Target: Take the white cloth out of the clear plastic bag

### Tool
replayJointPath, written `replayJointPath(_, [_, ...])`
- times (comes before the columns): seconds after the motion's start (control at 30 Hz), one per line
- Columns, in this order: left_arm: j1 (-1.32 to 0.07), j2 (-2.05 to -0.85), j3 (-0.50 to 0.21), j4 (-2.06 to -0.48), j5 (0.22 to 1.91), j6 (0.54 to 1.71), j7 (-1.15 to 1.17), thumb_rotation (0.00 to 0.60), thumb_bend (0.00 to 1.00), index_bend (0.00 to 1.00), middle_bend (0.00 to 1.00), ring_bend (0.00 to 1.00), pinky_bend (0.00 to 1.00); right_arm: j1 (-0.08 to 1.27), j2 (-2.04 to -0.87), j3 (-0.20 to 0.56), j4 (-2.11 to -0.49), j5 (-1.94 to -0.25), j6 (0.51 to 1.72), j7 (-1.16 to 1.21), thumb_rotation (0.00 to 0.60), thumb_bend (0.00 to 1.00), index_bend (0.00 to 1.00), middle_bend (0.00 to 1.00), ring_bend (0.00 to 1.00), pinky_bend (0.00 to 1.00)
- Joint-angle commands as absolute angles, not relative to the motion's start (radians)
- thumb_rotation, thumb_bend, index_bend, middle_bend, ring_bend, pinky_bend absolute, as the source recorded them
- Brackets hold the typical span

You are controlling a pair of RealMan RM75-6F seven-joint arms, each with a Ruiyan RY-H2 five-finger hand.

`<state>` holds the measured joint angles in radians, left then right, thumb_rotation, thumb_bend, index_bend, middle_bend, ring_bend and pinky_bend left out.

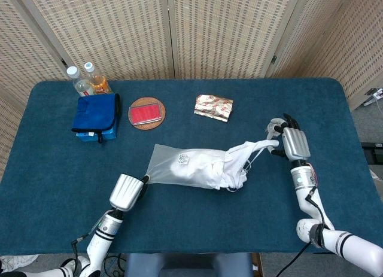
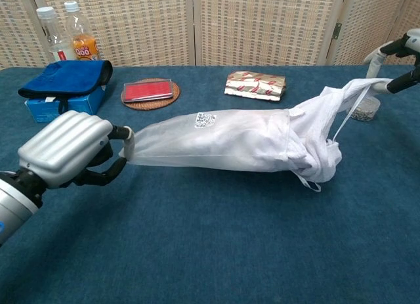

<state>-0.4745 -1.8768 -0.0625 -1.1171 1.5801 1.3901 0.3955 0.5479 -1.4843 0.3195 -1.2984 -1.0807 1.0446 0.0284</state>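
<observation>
The clear plastic bag (image 1: 179, 168) (image 2: 197, 138) lies stretched across the middle of the blue table. My left hand (image 1: 127, 192) (image 2: 65, 150) pinches its closed left end. The white cloth (image 1: 236, 163) (image 2: 315, 130) bulges out of the bag's right mouth, bunched, with thin straps hanging down. My right hand (image 1: 293, 142) (image 2: 399, 61) pinches the cloth's upper corner and holds it lifted to the right; in the chest view this hand sits at the frame's right edge, mostly cut off.
At the back left stand two bottles (image 1: 84, 78) behind a blue cloth (image 1: 96, 115) on a blue box. A red card on a round coaster (image 1: 146, 113) and a patterned packet (image 1: 213, 106) lie further back. A small clear cup (image 2: 364, 107) stands beside my right hand.
</observation>
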Motion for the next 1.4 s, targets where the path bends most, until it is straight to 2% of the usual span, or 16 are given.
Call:
replayJointPath(0.03, [-0.470, -1.869, -0.071, -1.121, 1.569, 1.391, 0.396, 0.600, 0.49, 0.81, 1.00, 1.00, 1.00, 0.547, -1.470, 0.328, -1.305, -1.072, 1.047, 0.023, 0.600, 0.55, 0.87, 0.24, 0.00, 0.09])
replayJointPath(0.77, [-0.424, -1.799, -0.078, -1.111, 1.544, 1.419, 0.349, 0.600, 0.49, 0.82, 1.00, 1.00, 1.00, 0.508, -1.344, 0.356, -1.326, -1.001, 1.061, 0.001, 0.600, 0.55, 0.87, 0.24, 0.00, 0.09])
replayJointPath(1.1, [-0.429, -1.763, -0.125, -1.094, 1.537, 1.458, 0.308, 0.600, 0.49, 0.82, 1.00, 1.00, 1.00, 0.496, -1.328, 0.354, -1.321, -0.990, 1.064, 0.008, 0.600, 0.55, 0.87, 0.24, 0.00, 0.09])
replayJointPath(1.4, [-0.422, -1.726, -0.138, -1.099, 1.525, 1.467, 0.307, 0.600, 0.49, 0.82, 1.00, 1.00, 1.00, 0.480, -1.302, 0.359, -1.328, -0.985, 1.078, 0.019, 0.600, 0.55, 0.87, 0.24, 0.00, 0.09])
